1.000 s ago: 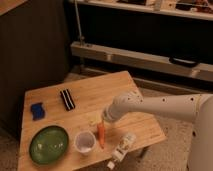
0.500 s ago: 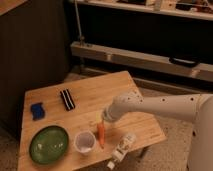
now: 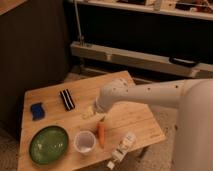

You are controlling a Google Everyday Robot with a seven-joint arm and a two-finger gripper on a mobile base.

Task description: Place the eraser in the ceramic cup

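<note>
The eraser [image 3: 67, 99], a flat black block with pale stripes, lies on the wooden table [image 3: 135, 117] at its back left. The small white ceramic cup [image 3: 84, 142] stands near the front edge, to the right of the green plate. My gripper [image 3: 90, 112] hangs over the table's middle, at the end of the white arm coming in from the right. It sits to the right of and nearer than the eraser, and behind the cup, touching neither.
A round green plate [image 3: 48, 144] sits at the front left. A small blue block [image 3: 36, 110] lies left of the eraser. An orange carrot [image 3: 101, 133] lies right of the cup. A pale bottle [image 3: 123, 146] lies at the front right edge.
</note>
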